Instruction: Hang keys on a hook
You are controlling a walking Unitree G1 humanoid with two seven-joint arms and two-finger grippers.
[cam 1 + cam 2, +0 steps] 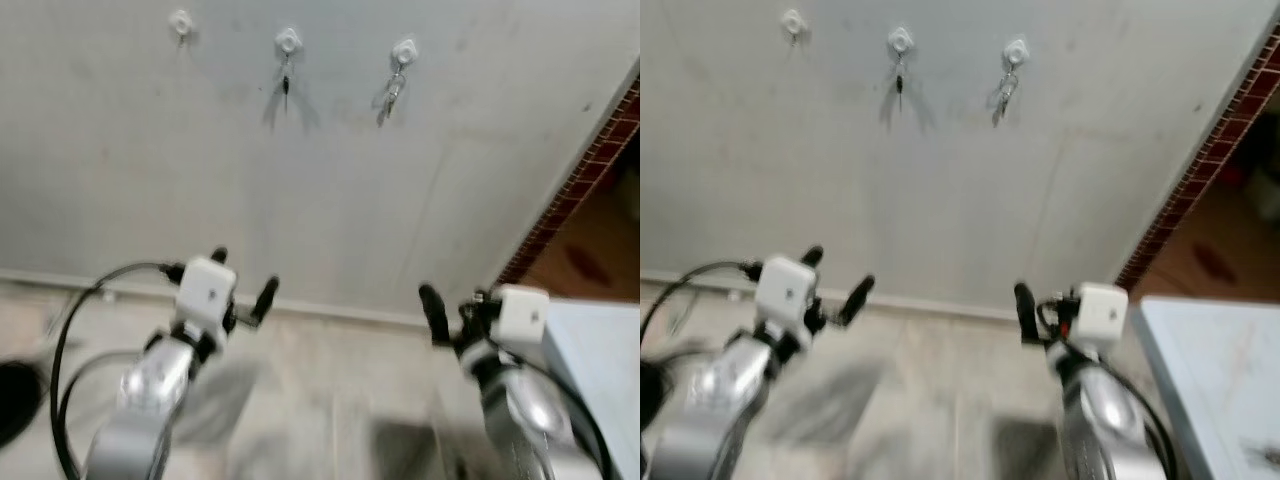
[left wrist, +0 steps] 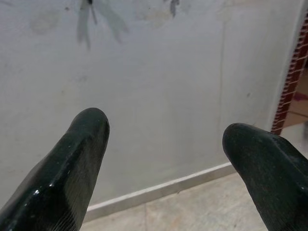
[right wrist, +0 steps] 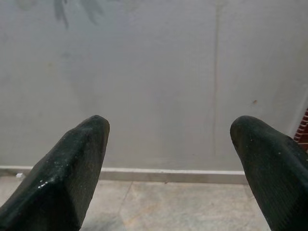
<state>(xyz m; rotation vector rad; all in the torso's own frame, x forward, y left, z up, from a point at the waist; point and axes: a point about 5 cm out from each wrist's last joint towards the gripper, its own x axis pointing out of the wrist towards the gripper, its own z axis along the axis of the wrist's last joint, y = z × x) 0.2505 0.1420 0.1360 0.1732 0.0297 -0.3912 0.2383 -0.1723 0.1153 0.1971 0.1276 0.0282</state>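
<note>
Both arms sit low before the head camera, the left gripper [image 1: 243, 277] at about 7 o'clock and the right gripper [image 1: 447, 312] at about 5 o'clock, raised over the floor [image 1: 330, 400] and aimed toward the wall [image 1: 330, 190]. Each pincer is released: the wrist views show the left fingers [image 2: 72, 168] and the right fingers [image 3: 67, 168] spread wide with nothing between them, only wall and skirting beyond. High on the wall, around 12 o'clock, three white hooks stand in a row: the left hook [image 1: 181, 22] looks bare, the middle hook [image 1: 288, 41] carries a thin dark hanging item, and the right hook [image 1: 404, 51] holds some keys [image 1: 391, 97], a small metallic bunch dangling below it. At 3 o'clock a brick edge [image 1: 580, 180] runs down, with a pale counter [image 1: 600, 370] at 4 o'clock. Judging by this, the hanging looks not yet done: keys still lie on the counter and both grippers are empty and well apart from them. What remains is picking up the keys on the counter and hanging them; blur hides finer detail.
</note>
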